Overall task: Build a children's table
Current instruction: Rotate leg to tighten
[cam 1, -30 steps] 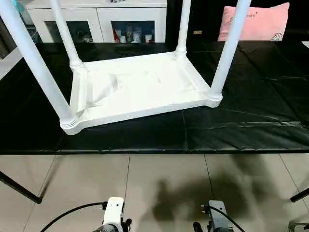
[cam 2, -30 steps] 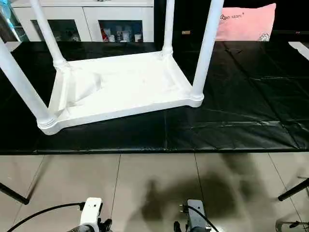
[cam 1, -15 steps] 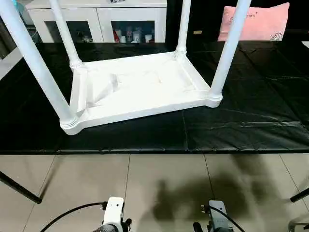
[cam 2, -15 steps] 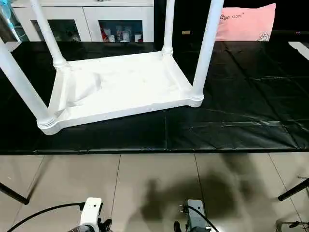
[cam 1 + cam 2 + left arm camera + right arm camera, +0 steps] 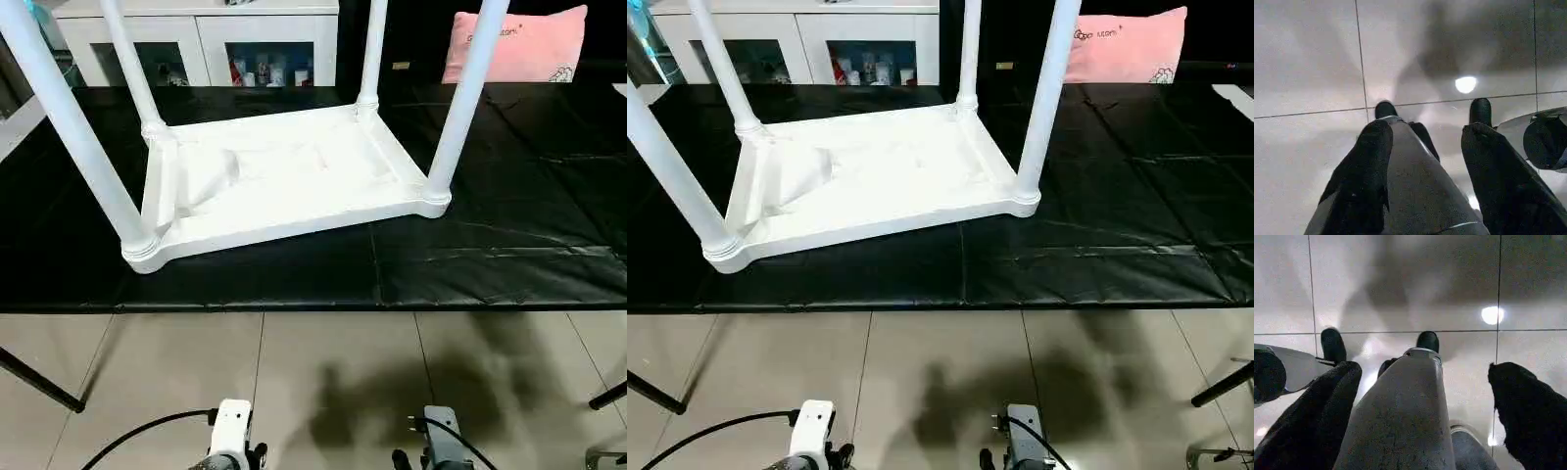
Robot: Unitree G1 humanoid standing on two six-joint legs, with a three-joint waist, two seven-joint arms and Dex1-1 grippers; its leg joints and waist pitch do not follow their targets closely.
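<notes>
The children's table lies upside down on the black mat point(image 5: 490, 245). Its white tabletop point(image 5: 284, 186) faces down with the underside showing. Four white legs stand upright in the corner sockets: near left point(image 5: 73, 127), far left point(image 5: 132, 69), far right point(image 5: 370, 54), near right point(image 5: 460, 108). Both arms hang low over the tiled floor, far from the table. My left gripper point(image 5: 1425, 132) is open, its black fingers point(image 5: 1371, 161) apart and holding nothing. My right gripper point(image 5: 1425, 369) stands wide open, fingers point(image 5: 1327, 401) also bare. A grey part of the robot's own body shows beyond each pair of fingers.
A white glass-door cabinet point(image 5: 196, 39) stands behind the mat, and a pink pillow point(image 5: 519, 44) lies at the back right. Black stand legs reach onto the tiles at the left point(image 5: 39, 382) and right point(image 5: 607, 397). Pale tiled floor point(image 5: 323, 372) lies between me and the mat.
</notes>
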